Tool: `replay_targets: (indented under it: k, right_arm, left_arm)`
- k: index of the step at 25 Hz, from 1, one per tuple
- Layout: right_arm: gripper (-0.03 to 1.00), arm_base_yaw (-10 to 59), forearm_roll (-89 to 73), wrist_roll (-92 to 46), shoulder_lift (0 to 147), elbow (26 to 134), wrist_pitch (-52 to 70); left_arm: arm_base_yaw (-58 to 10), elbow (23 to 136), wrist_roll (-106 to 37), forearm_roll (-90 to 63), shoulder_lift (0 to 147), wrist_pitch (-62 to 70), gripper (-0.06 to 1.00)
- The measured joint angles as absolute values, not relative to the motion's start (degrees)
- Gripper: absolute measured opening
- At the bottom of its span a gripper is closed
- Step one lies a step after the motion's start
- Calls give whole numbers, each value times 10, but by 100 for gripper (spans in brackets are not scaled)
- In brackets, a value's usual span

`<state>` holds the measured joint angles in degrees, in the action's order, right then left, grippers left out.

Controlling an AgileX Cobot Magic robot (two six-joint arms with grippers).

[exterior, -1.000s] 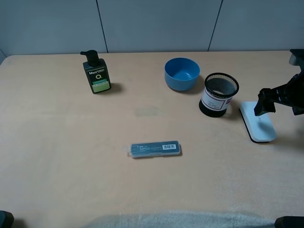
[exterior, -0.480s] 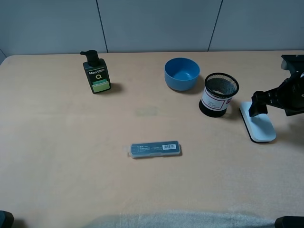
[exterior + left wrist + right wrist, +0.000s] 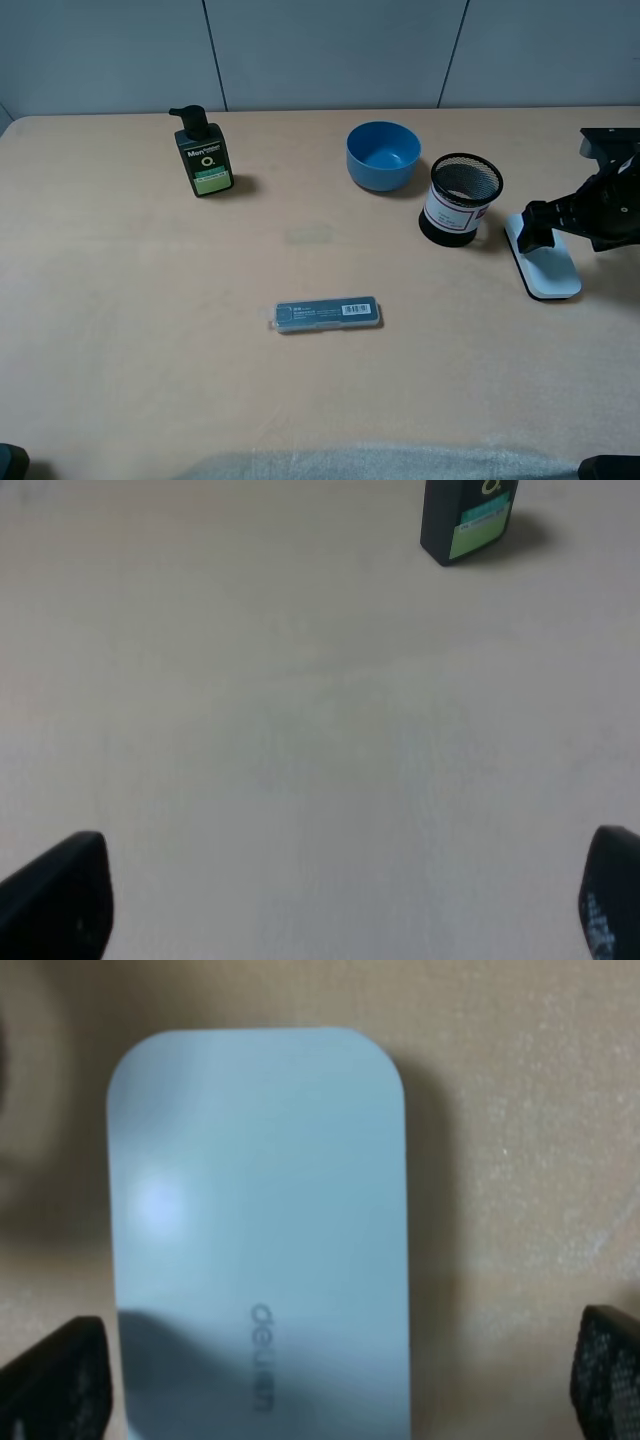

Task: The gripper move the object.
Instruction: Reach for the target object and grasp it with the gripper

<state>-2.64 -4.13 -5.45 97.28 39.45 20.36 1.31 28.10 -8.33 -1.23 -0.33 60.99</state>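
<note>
The object, a flat white rounded case (image 3: 550, 268), lies on the table at the far right, just right of the mesh cup. In the right wrist view the case (image 3: 260, 1210) fills the middle and carries a "deli" mark. My right gripper (image 3: 540, 228) hangs low over the case's far end, open, with its fingers (image 3: 55, 1380) wide apart on either side of the case and not touching it. My left gripper (image 3: 333, 895) is open and empty over bare table; only its fingertips (image 3: 55, 895) show.
A black mesh pen cup (image 3: 460, 198) stands close to the left of the case. A blue bowl (image 3: 383, 153) sits behind it. A dark pump bottle (image 3: 204, 152) stands at the back left. A slim dark grey barcode-labelled case (image 3: 328, 314) lies mid-table.
My right gripper has moved left and lower, closing in over the far end of the white case. Nothing else has moved.
</note>
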Motion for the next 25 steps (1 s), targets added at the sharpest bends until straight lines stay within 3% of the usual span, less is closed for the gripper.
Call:
replay_targets:
  k: [23,25]
  right_arm:
    - [69,-26,-117,-127,1025,395,183]
    - [66,-26,-117,-127,1025,395,183]
  left_arm:
    - [13,281,-83,-12,-3,610,94]
    - [13,281,-83,-12,-3,610,94]
